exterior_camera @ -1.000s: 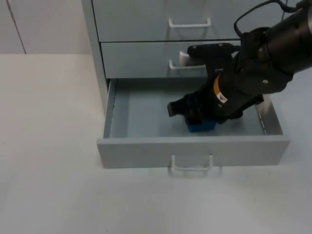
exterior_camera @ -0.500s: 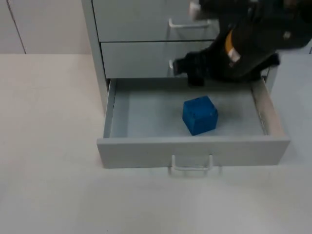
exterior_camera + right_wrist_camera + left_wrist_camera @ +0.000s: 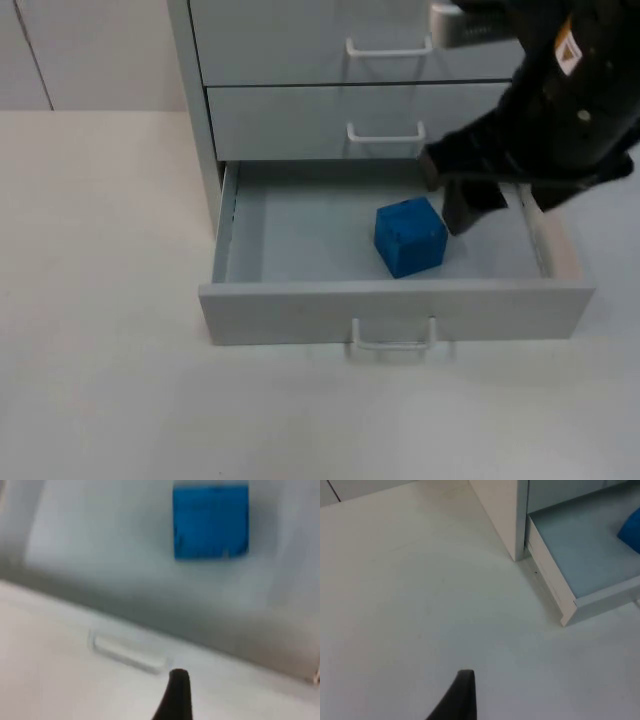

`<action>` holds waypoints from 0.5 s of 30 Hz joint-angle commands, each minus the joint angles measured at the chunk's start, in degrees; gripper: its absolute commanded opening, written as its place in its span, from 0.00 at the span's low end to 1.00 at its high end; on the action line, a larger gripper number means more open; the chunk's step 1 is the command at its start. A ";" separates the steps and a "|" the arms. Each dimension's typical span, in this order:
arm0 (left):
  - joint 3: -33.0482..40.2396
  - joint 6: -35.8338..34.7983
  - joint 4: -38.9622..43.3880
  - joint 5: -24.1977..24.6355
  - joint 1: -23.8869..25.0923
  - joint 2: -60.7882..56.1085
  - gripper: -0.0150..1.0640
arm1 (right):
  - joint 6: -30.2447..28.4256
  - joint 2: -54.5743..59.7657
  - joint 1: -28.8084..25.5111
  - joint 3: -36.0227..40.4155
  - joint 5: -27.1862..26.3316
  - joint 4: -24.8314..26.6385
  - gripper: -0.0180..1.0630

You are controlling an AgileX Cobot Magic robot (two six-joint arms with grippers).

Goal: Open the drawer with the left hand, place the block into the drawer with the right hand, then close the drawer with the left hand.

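Already, the bottom drawer (image 3: pixel 400 300) of the grey cabinet (image 3: pixel 300 60) was seen pulled out, and the blue block (image 3: pixel 410 235) was seen lying on the drawer floor, a little toward the right side, touched by nothing. So the first two parts of the job were judged to be done, and only the closing was judged to be left. The right gripper (image 3: pixel 462 195) was seen above the back right part of the drawer, just beside the block, with its fingers apart and nothing held between them. The left gripper (image 3: pixel 462 700) was seen over the white table (image 3: pixel 420 605), well apart from the drawer; whether its fingers were apart or together could not be told.
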 commanded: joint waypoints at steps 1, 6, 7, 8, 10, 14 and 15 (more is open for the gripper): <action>0.22 -0.02 -0.46 -0.34 -0.25 -0.42 0.99 | -1.36 -1.41 0.36 1.94 0.20 0.67 0.66; 0.22 -0.02 -1.04 -0.03 -0.25 -0.42 0.99 | -2.78 -1.65 0.36 2.56 0.30 0.67 0.66; 0.22 -0.02 -1.04 -0.03 -0.25 -0.42 0.99 | -3.59 -1.65 0.25 2.56 0.47 0.67 0.66; 0.22 -0.02 -1.04 -0.03 -0.25 -0.42 0.99 | -4.04 -1.65 0.11 2.56 0.72 0.67 0.66; 0.22 -0.02 -1.15 -0.03 -0.25 -0.42 0.99 | -4.14 -1.77 -0.31 2.56 1.36 0.67 0.66; 0.22 -0.02 -1.15 -0.03 -0.25 -0.42 0.99 | -7.12 -2.18 -2.84 3.16 3.16 2.62 0.66; 0.22 -0.02 -1.15 -0.03 -0.25 -0.42 0.99 | -9.73 -3.05 -4.77 4.41 2.64 5.16 0.66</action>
